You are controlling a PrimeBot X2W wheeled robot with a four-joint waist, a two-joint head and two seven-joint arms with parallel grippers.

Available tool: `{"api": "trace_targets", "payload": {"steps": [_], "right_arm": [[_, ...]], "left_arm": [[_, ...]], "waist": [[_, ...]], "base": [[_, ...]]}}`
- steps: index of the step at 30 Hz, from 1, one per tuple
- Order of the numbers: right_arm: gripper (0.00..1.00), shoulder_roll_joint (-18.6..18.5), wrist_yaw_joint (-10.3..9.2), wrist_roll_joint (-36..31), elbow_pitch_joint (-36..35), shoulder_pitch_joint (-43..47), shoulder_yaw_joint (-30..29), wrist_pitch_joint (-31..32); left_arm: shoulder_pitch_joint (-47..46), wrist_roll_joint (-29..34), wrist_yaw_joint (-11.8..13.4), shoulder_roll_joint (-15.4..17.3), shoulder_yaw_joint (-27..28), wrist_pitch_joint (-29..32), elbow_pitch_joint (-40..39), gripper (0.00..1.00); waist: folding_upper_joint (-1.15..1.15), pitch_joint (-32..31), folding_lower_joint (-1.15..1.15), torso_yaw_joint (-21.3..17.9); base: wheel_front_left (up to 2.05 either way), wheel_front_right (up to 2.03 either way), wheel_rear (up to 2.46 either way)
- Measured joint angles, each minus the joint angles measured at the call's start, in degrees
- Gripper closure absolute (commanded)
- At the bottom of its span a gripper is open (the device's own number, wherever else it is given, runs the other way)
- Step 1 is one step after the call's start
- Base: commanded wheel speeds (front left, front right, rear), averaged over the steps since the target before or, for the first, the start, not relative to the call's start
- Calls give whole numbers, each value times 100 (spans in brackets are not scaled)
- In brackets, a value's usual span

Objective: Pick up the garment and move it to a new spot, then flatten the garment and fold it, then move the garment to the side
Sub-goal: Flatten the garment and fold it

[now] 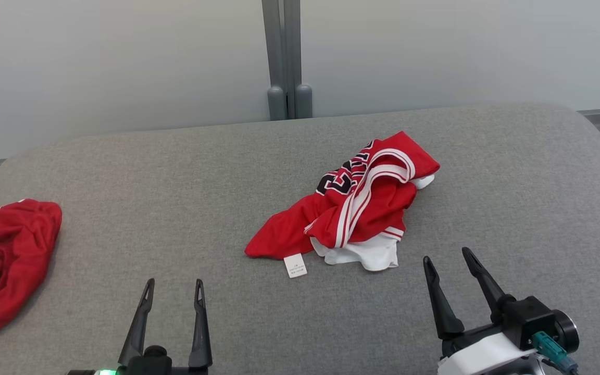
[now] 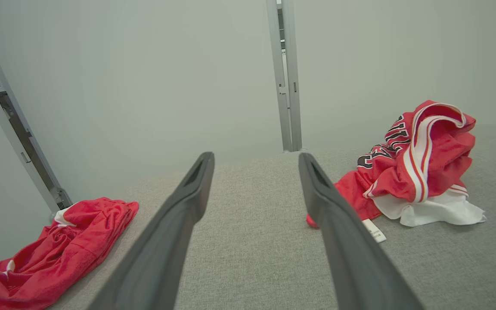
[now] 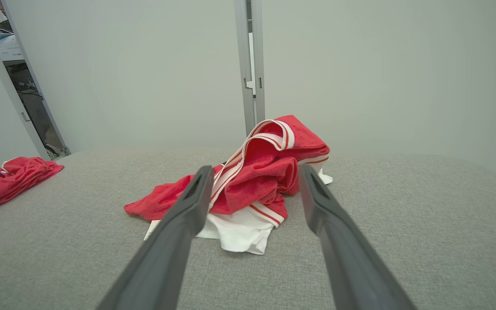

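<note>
Centrally, the crumpled red garment (image 1: 352, 208) is laid on the grey worktop (image 1: 175, 172), a red cloth (image 1: 3, 260) at its left edge. Fingers of left gripper (image 1: 174, 284) and right gripper (image 1: 447, 255) are spread wide, empty. Black lettering (image 1: 339, 179) is shown in the head view.

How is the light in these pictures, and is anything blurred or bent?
Head view: soft, even light, a faint shadow under the lettered red jersey, no glare. Left wrist view: the wide lens tilts the door frame at the edge. Right wrist view: jersey sharp, same tilt.
</note>
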Motion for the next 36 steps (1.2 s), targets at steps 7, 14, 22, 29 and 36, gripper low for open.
{"api": "trace_targets", "payload": {"steps": [7,14,22,29,36], "right_arm": [[0,0,0,2,-2,-1,13,0],[0,0,0,3,0,-1,37,0],[0,0,0,-1,2,-1,55,0],[0,0,0,-4,0,-13,71,0],[0,0,0,-1,-48,-70,82,0]], "left_arm": [[1,0,1,11,-47,0,41,0],[0,15,2,32,-120,0,74,0],[-7,15,18,40,-174,0,126,0],[-13,8,59,37,-192,0,169,0],[-313,-30,-371,69,-510,0,593,0]], "waist": [[0,-6,0,-32],[0,-9,0,-65],[0,19,0,-132],[0,36,0,-218],[0,181,0,-373]], "base": [[0,0,0],[0,0,0],[0,0,0],[0,0,0],[0,0,0]]}}
